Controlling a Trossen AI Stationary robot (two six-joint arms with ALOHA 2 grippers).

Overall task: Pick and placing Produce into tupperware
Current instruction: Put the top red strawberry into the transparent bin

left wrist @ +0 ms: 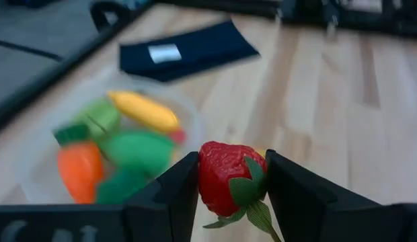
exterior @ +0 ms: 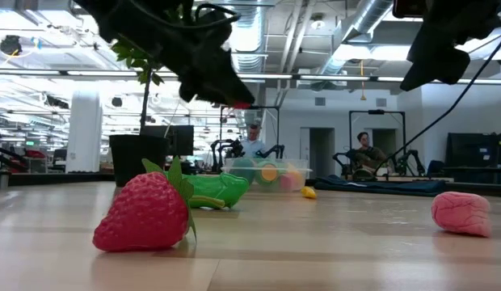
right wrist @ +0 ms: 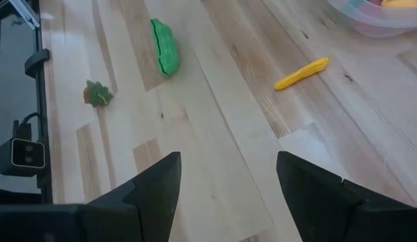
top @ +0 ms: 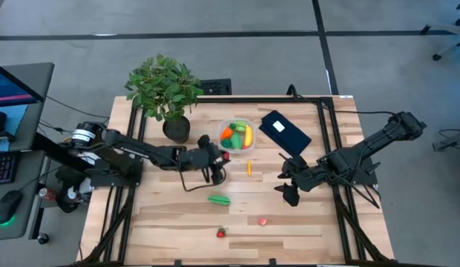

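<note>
The left gripper [left wrist: 230,183] pinches 1 glossy red strawberry [left wrist: 222,177] with green leaves just beside the clear tupperware [left wrist: 33,176]; the right gripper [right wrist: 225,178] stands spread.

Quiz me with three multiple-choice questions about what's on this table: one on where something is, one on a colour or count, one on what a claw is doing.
1. Where is the green pod?
A. in the tub
B. on the bare table
C. in the plant pot

2. What colour is the piece in the left gripper?
A. red
B. yellow
C. blue

3. What state is the right gripper in?
A. shut on a carrot
B. open and empty
C. holding the tub

Answers: 1 B, it lies on the wood, apart from the tub. 2 A, a red strawberry sits between the fingers. 3 B, its fingers stand apart over bare wood.
</note>
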